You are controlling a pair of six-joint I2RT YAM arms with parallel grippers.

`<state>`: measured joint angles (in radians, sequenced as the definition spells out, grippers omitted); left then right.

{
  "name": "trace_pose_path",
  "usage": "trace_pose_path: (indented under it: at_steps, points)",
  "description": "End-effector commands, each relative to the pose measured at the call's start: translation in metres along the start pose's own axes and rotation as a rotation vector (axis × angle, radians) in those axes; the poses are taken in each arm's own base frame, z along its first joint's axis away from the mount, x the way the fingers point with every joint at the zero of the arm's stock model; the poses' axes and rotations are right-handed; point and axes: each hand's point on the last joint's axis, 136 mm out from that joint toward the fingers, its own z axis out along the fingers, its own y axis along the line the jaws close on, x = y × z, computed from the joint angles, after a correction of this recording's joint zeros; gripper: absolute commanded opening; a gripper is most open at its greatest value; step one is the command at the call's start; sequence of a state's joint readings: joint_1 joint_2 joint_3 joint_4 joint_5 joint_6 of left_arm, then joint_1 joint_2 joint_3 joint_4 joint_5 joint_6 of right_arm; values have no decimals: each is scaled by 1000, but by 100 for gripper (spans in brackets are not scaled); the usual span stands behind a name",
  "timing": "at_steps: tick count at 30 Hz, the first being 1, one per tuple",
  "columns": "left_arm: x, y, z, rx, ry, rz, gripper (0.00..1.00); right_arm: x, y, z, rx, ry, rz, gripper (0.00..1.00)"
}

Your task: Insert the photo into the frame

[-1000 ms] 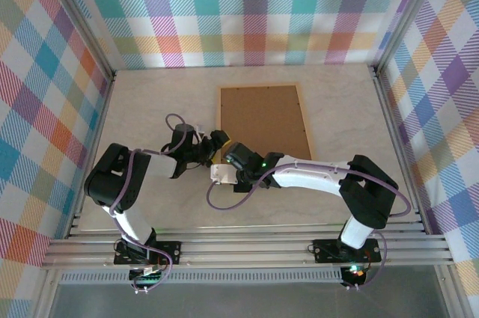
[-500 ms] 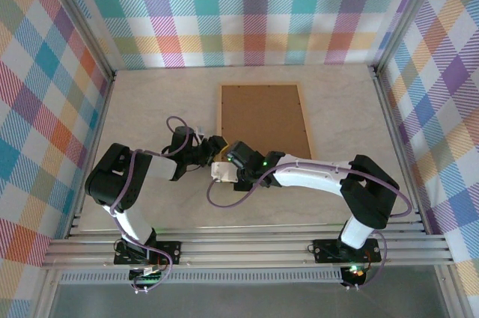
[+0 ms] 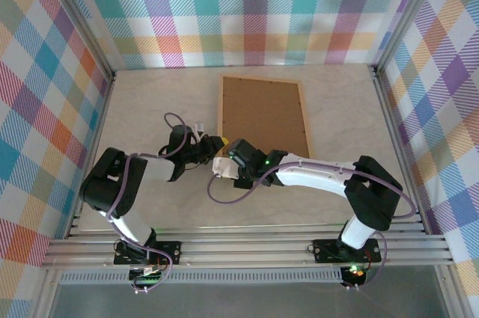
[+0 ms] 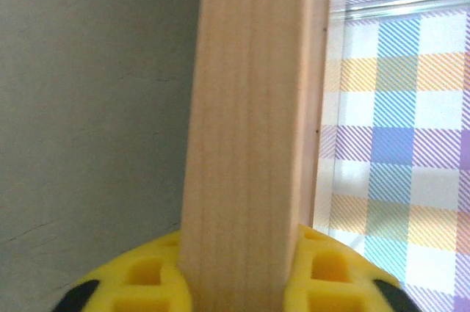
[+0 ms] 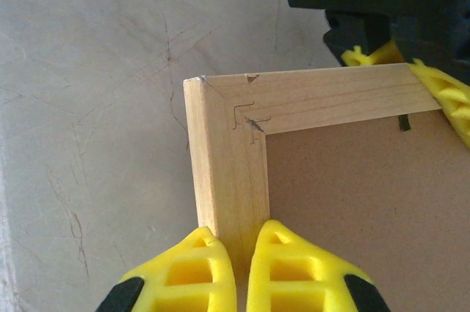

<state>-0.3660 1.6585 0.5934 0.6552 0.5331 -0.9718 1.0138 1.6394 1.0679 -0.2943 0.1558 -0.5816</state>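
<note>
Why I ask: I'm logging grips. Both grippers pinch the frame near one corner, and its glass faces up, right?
Not quite. The left gripper and right gripper do pinch the frame near one corner, but its brown backing faces up, not the glass. The top view shows it.

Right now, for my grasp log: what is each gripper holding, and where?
The light wooden picture frame, near one corner: right gripper on one rail, left gripper on the adjoining rail.
</note>
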Motion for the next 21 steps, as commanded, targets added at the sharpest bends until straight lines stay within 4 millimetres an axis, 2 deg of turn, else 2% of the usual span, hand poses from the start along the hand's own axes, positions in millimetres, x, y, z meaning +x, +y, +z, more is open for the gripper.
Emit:
trace_pose_path:
  at_steps: [1,3,5,7,12,15,21]
  points:
    - [1,-30,-8,48,-1,-35,4,-13,-9,2,32,-63,63,6]
    - [1,-33,-9,46,-3,-34,4,-11,-9,2,36,-59,72,8]
    - [1,-36,-10,49,-4,-32,4,-12,-11,0,48,-62,83,16]
    - [1,-38,-11,46,-7,-30,4,-12,-14,-4,63,-72,88,30]
    - [0,-46,-15,40,-7,-26,4,-11,-21,-16,105,-72,102,77]
    - [1,-54,-17,37,-7,-26,4,-6,-31,-22,157,-35,167,99]
    - [2,-70,-25,17,-16,-10,1,1,-35,-38,271,-4,212,99]
